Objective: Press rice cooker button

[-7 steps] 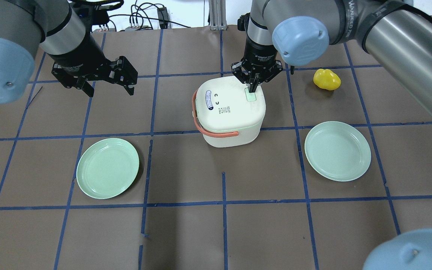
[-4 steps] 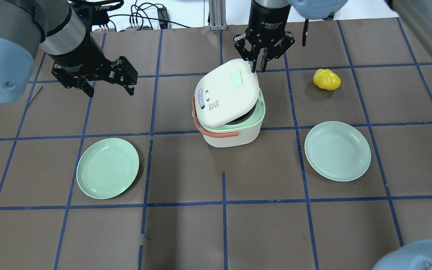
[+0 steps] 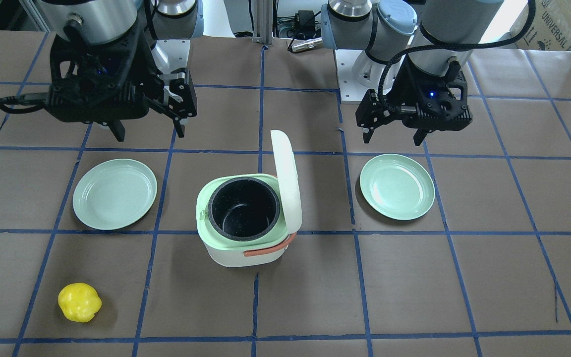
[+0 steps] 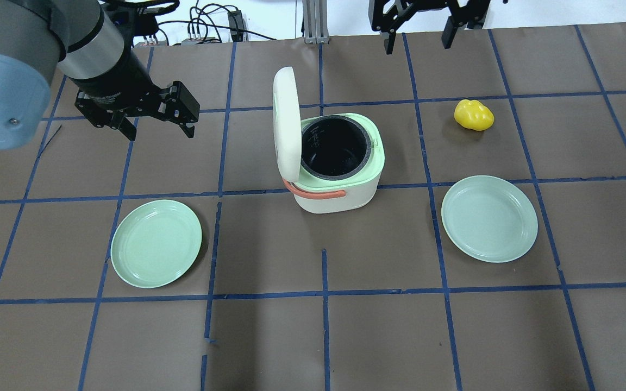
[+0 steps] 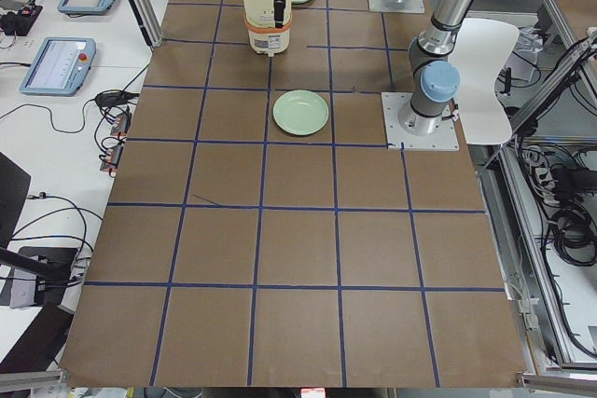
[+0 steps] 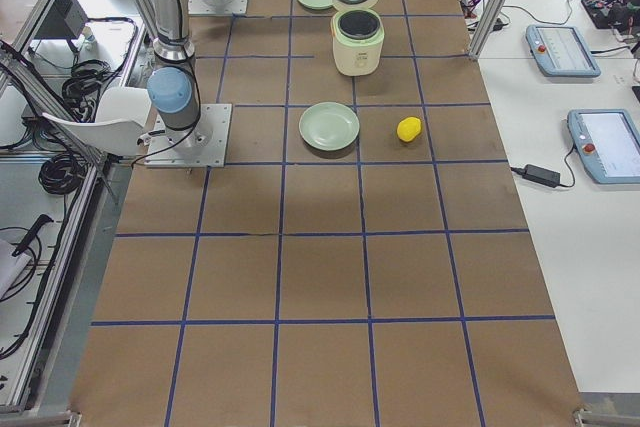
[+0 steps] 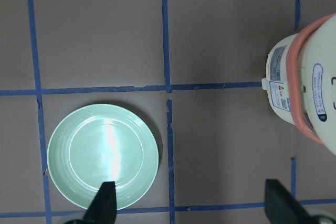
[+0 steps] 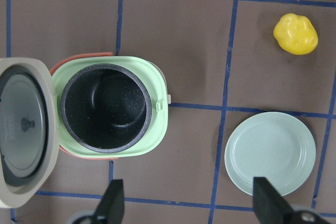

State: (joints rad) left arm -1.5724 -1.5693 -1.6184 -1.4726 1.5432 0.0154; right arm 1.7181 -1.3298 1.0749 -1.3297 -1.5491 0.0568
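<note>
The white rice cooker stands mid-table with its lid swung upright on the left. The pale green rim and the black inner pot are exposed. It also shows in the front view and in the right wrist view. The lid's button is hidden. My right gripper is open and empty, high behind the cooker. My left gripper is open and empty, well left of the cooker, which shows at the edge of the left wrist view.
Two green plates lie near the front, one on the left and one on the right. A yellow lumpy object sits right of the cooker. Blue tape lines grid the brown table.
The right gripper was shut with its fingertips on the lid's button. It has risen, drawn back and opened. The lid has sprung from closed to fully upright. The left arm has not moved.
</note>
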